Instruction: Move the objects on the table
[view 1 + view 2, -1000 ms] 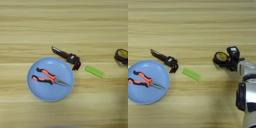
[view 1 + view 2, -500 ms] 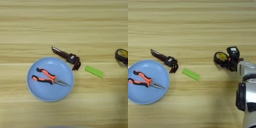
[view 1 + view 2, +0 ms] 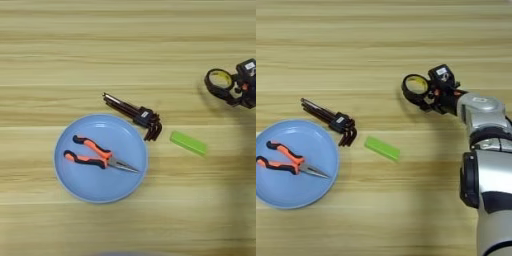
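The wooden table (image 3: 381, 45) is filling the whole frame. At the right of the frame, the silver forearm is reaching in from the lower right edge, and the right gripper (image 3: 428, 97) is holding the black tape ring with yellow core (image 3: 415, 86), its black fingers closed on the ring's right side. The ring is sitting right of centre in the upper half of the frame, well apart from the other items.

At lower left, a blue plate (image 3: 80, 185) is resting on the table, and the orange-and-black-handled pliers (image 3: 95, 156) are lying inside it, jaws pointing to the right. The black hex-key bundle (image 3: 135, 115) is lying just beside the plate's upper right rim, slanting from upper left to lower right. The flat green bar (image 3: 188, 143) is lying right of the bundle, near the frame's centre, apart from both bundle and plate.
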Robot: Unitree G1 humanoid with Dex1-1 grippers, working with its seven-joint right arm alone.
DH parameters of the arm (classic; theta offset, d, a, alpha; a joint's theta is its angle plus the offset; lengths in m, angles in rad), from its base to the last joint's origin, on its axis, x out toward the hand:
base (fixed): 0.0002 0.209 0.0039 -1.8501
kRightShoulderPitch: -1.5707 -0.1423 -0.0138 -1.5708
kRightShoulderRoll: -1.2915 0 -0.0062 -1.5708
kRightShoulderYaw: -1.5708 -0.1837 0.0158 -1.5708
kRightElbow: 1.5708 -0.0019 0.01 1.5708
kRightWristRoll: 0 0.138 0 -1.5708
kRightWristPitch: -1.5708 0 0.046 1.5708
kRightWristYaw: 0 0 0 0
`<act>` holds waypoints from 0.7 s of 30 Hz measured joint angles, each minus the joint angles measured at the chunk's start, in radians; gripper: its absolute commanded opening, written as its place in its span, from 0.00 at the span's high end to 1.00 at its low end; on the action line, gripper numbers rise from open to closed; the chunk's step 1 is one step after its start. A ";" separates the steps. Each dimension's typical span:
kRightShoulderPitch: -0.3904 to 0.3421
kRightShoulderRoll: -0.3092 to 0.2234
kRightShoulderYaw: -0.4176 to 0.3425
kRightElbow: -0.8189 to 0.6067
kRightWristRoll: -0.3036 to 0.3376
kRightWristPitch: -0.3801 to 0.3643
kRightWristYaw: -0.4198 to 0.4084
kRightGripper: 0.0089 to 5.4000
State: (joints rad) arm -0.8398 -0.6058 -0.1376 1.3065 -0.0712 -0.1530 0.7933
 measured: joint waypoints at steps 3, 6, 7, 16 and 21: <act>0.003 0.037 0.027 -0.023 -0.002 -0.033 0.050 0.25; 0.008 0.074 0.046 -0.055 0.000 -0.055 0.093 0.25; 0.016 0.085 0.051 -0.064 0.000 -0.056 0.106 0.25; 0.067 0.135 0.118 -0.094 -0.025 -0.073 0.142 0.25; 0.087 0.152 0.162 -0.087 -0.063 -0.074 0.133 0.25</act>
State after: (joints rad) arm -0.7533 -0.4534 0.0245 1.2196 -0.1345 -0.2269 0.9260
